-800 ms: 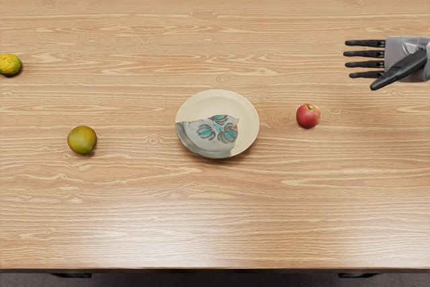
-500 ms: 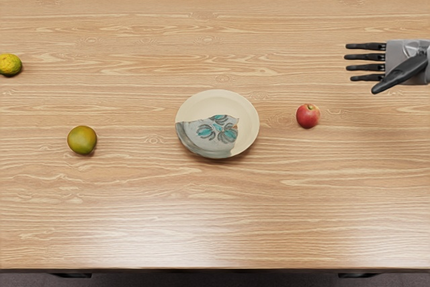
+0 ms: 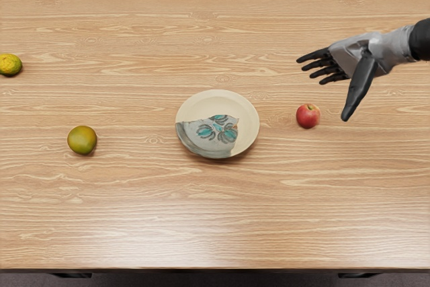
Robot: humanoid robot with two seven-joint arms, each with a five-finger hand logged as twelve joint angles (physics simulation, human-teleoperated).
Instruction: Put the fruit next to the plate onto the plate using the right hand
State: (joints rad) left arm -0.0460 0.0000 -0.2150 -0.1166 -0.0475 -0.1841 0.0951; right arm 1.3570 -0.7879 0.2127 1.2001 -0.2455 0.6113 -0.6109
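Tabletop of pale grained wood (image 3: 215,220) is viewed from the head camera, looking down at a slant. A small round red apple (image 3: 308,115) is found just right of the shallow cream plate with a teal leaf pattern (image 3: 208,104), near its rim but not touching. Being the closest fruit, it is judged the one meant. A yellow-green round fruit (image 3: 82,139) and a second yellow-green fruit at the left edge (image 3: 9,64) are set well apart from the plate, likely as distractors.

The grey-and-black right hand (image 3: 346,62) is held above and to the right of the apple, clear of it. Its fingers (image 3: 314,56) are spread and released, pointing toward the picture's left, with the thumb hanging down. Nothing is grasped. The pose is judged a pre-grasp approach, the span wide enough to enclose the fruit.

No long axis can be assigned to the apple, which is nearly spherical. It appears to sit upright, with a stem hollow faintly hinted at its top. The left arm is not seen.
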